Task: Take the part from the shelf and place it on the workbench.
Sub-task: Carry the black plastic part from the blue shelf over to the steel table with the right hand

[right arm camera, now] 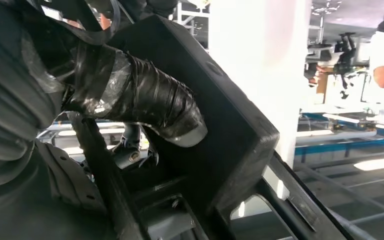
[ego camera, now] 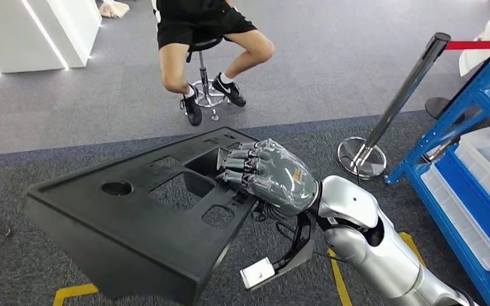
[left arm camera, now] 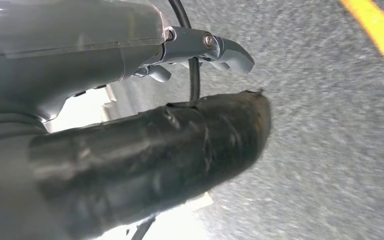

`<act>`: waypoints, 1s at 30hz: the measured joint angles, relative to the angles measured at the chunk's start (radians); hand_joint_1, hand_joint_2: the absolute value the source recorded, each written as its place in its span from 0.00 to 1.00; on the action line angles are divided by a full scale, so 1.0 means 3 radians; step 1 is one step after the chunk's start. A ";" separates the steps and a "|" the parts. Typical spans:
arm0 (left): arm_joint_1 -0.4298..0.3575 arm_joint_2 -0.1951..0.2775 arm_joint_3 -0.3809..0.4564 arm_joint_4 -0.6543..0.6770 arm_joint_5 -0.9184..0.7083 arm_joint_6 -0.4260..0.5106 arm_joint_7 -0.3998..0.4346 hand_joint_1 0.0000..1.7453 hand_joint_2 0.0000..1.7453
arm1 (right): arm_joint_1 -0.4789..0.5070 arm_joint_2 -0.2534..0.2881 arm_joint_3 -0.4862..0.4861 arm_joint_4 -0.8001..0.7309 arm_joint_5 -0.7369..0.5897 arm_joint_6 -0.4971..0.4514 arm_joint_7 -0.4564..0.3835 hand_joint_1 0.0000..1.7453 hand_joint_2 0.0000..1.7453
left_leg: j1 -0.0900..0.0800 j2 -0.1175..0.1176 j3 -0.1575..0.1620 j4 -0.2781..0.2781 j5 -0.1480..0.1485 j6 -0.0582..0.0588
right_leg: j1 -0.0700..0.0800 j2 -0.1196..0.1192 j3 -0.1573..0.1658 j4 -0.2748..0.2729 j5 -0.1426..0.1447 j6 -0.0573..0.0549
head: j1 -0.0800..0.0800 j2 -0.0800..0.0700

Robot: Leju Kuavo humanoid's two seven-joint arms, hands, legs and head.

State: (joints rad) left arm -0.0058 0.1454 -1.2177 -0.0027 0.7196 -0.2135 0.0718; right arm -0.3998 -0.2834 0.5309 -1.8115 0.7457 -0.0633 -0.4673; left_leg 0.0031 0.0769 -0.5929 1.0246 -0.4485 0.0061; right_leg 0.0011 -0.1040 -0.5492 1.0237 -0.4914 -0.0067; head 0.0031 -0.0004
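Our right hand [ego camera: 269,175] grips black part [ego camera: 134,223], fingers hooked into cutout, above carpet; our left hand [left arm camera: 130,100] holds nothing, fingers apart

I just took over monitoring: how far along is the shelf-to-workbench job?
Done: the black part is off the blue shelf, which stands at the right. In hand: the right hand grips the part through one of its openings, carrying it tilted above the carpet. The left hand holds nothing. Left: reaching the workbench and setting the part down.
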 joint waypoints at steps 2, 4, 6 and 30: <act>0.0005 0.0001 0.0000 0.0001 0.0011 0.0001 0.0009 0.00 0.00 | -0.0008 0.0001 -0.0001 0.0004 0.0001 0.0001 0.0000 1.00 1.00 | -0.0009 -0.0050 -0.0015 -0.0001 0.0005 0.0021 | -0.0008 -0.0035 0.0007 -0.0007 0.0001 0.0019 | -0.0001 0.0000; 0.0010 0.0004 0.0001 0.0001 0.0033 -0.0008 0.0042 0.00 0.00 | -0.0035 -0.0001 -0.0001 0.0014 0.0004 0.0004 -0.0003 1.00 1.00 | 0.0002 -0.0152 -0.0006 -0.0041 0.0037 0.0073 | -0.0025 0.0029 -0.0050 0.0157 -0.0108 0.0060 | -0.0001 0.0000; 0.0002 0.0006 0.0001 0.0001 0.0045 -0.0027 0.0075 0.00 0.00 | -0.0062 -0.0004 -0.0002 0.0044 0.0005 0.0010 -0.0006 1.00 1.00 | 0.0015 -0.0324 0.0004 -0.0072 0.0073 0.0122 | -0.0047 0.0227 -0.0260 0.0603 -0.0283 0.0096 | 0.0000 0.0000; 0.0010 0.0019 0.0001 0.0001 0.0059 -0.0077 0.0084 0.00 0.00 | -0.0224 0.0018 -0.0002 0.0129 0.0014 0.0027 0.0005 1.00 1.00 | -0.0024 -0.0156 -0.0001 -0.0034 -0.0006 0.0078 | -0.0031 -0.0054 -0.0003 0.0002 -0.0013 0.0081 | -0.0008 0.0000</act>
State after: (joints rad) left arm -0.0028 0.1511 -1.2175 -0.0023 0.7373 -0.2367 0.0969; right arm -0.4669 -0.2779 0.5304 -1.7728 0.7500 -0.0552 -0.4657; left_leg -0.0042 0.0301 -0.5932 1.0145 -0.4503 0.0294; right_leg -0.0083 -0.1202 -0.5501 1.0244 -0.4952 0.0177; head 0.0006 -0.0004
